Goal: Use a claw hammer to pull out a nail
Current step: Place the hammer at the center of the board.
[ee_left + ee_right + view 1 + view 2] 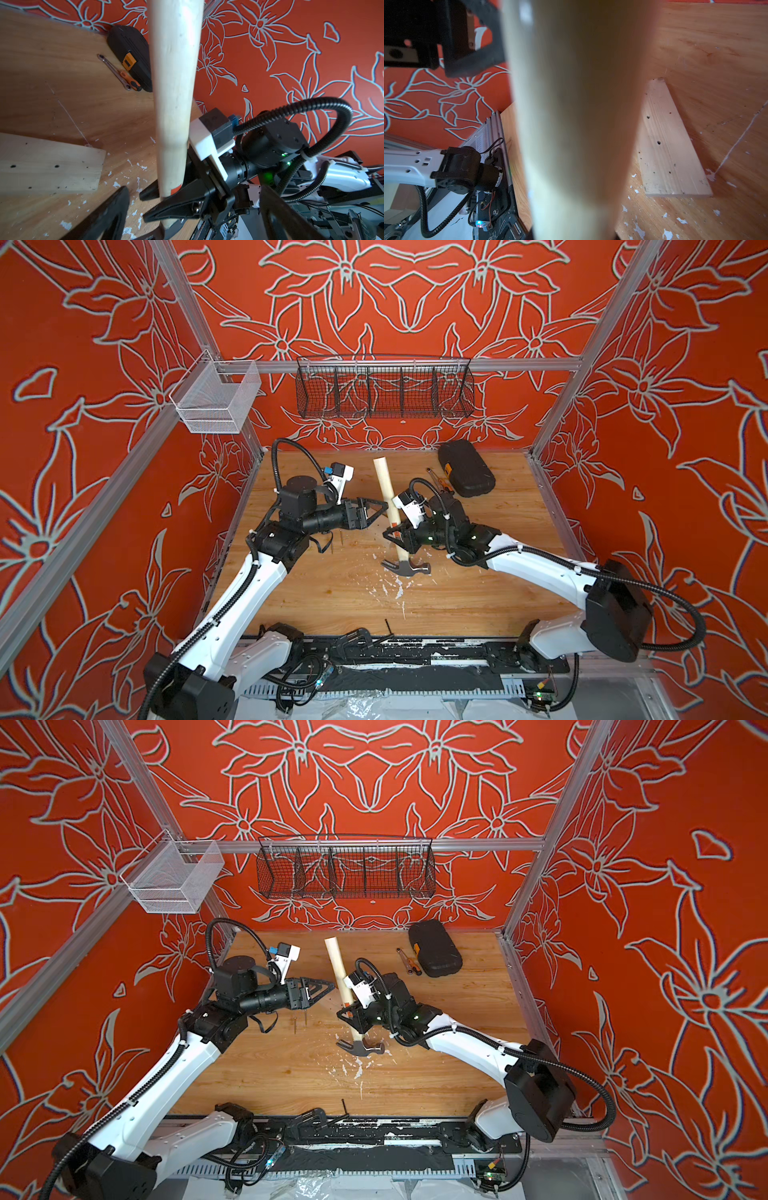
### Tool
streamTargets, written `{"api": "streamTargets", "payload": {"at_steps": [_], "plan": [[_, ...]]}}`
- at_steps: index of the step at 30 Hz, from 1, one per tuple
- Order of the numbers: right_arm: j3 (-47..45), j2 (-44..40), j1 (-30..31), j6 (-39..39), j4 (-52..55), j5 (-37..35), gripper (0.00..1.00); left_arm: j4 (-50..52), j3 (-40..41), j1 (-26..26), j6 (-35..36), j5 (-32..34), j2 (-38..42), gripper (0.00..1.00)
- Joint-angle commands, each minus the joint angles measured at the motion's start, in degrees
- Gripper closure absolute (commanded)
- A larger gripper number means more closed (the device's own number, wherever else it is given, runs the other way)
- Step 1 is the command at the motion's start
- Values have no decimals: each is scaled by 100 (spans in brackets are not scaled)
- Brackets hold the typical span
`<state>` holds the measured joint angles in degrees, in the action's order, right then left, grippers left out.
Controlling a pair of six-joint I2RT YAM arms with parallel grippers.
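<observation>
The claw hammer stands tilted, its grey head on the wooden table and its pale handle leaning toward the back wall. My right gripper is shut on the handle low down, at the orange label. That handle fills the right wrist view and hides the right fingers there. My left gripper is open, its tips right beside the handle, above the right gripper's hold. Its fingers hold nothing. Two thin nails stand upright under the left arm. A pale board shows holes.
A black case lies at the back right with a wrench and an orange-handled screwdriver beside it. White chips litter the table's middle. A thin black pin lies near the front edge. Wire baskets hang on the back rail.
</observation>
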<state>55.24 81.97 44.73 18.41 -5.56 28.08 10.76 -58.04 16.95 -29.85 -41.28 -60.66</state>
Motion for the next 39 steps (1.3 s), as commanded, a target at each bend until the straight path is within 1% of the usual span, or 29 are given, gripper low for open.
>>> {"api": "streamTargets", "payload": {"at_steps": [1, 4, 8, 13, 18, 20, 22, 24, 27, 28, 31, 33, 35, 39], "plan": [[220, -33, 84, 188, -654, 506, 100, -273, -126, 29, -18, -26, -152, 7], [198, -32, 163, 189, -682, 627, 100, -242, -295, 28, 37, 14, -331, 8], [182, -40, 224, 185, -754, 790, 100, -347, -404, 27, 30, 49, -535, 13], [162, -108, 241, 214, -788, 1014, 100, -617, -363, 28, -44, -54, -662, 23], [145, -79, 245, 292, -895, 1288, 100, -1015, -215, 29, -217, -133, -624, 42], [129, -55, 235, 361, -1000, 1379, 100, -1053, -215, 35, -234, -176, -613, 52], [145, -23, 235, 424, -1104, 1507, 100, -1102, -203, 28, -251, -250, -591, 58], [184, 18, 235, 468, -1150, 1610, 100, -1124, -209, 28, -274, -340, -579, 60], [248, 60, 231, 490, -1182, 1719, 100, -1156, -233, 33, -305, -555, -579, 57], [271, 61, 225, 504, -1179, 1730, 100, -1156, -227, 27, -308, -603, -563, 59], [290, 64, 196, 570, -1242, 1770, 100, -1157, -188, 28, -298, -583, -471, 78], [294, 66, 163, 616, -1279, 1819, 100, -1156, -192, 28, -298, -587, -430, 87], [294, 73, 126, 644, -1299, 1851, 100, -1164, -222, 27, -308, -624, -420, 100], [372, 153, 53, 714, -1276, 1884, 100, -1249, -309, 25, -379, -731, -425, 100]]}}
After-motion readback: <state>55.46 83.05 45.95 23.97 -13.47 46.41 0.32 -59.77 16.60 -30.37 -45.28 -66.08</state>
